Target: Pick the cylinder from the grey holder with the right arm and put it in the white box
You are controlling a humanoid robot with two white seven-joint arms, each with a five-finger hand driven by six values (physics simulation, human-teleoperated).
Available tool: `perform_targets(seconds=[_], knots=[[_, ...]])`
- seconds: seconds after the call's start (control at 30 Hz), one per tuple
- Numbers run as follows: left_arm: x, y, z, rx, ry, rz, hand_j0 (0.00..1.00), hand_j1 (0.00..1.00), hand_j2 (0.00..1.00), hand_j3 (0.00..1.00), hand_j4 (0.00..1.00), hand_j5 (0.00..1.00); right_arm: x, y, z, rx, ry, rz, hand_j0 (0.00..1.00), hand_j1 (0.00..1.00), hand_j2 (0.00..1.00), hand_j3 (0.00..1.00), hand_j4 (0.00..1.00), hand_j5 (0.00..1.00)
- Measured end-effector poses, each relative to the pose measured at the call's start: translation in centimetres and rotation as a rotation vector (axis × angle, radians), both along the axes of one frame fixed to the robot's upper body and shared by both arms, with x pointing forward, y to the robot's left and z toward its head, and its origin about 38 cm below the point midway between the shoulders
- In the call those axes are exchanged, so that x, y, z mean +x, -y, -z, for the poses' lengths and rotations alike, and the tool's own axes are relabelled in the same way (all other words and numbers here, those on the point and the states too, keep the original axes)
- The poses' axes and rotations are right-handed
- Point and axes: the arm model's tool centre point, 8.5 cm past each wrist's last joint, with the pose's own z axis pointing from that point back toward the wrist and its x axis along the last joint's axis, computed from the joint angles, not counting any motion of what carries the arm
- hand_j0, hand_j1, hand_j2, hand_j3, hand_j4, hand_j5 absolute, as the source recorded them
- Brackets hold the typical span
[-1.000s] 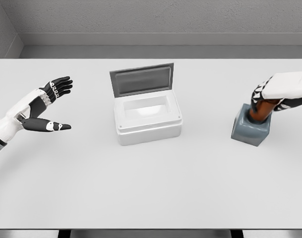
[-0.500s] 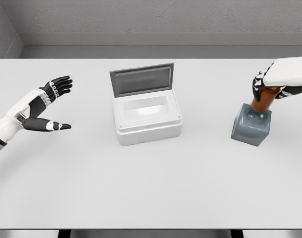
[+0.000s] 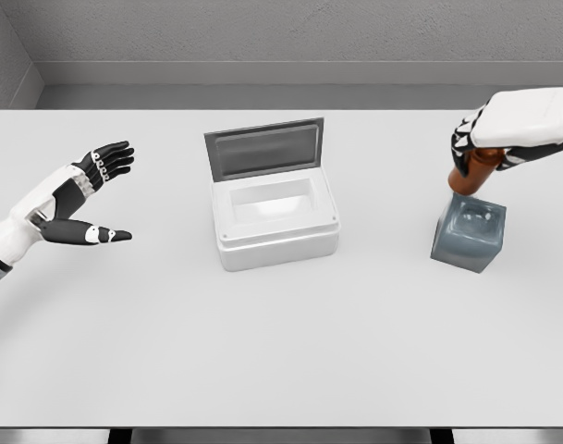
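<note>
My right hand is shut on a brown cylinder, holding it by its upper part. The cylinder hangs clear above the grey holder, whose top socket now shows bare. The holder stands on the table at the right. A white box with its grey lid raised at the back sits in the middle of the table, well to the left of the cylinder. My left hand hovers open at the far left, away from everything.
The white table spreads wide in front of the box and the holder. A grey wall runs along its far edge.
The right hand has risen and drifted slightly left with the cylinder, drawing it fully out of the holder. The left arm has stayed still.
</note>
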Motion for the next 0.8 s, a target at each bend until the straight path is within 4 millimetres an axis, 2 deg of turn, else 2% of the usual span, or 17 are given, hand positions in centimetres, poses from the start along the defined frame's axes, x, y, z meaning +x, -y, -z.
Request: perform_targets(seconds=[0.8], knots=[[-0.4,0.2,0.4,-0.002,-0.006,0.005,1.00,1.00,1.00,1.00,1.00,1.00,1.4,-7.0,-1.2,0.009,0.026,-0.156,0.40,0.40,0.40,0.40,0.40,0.40]])
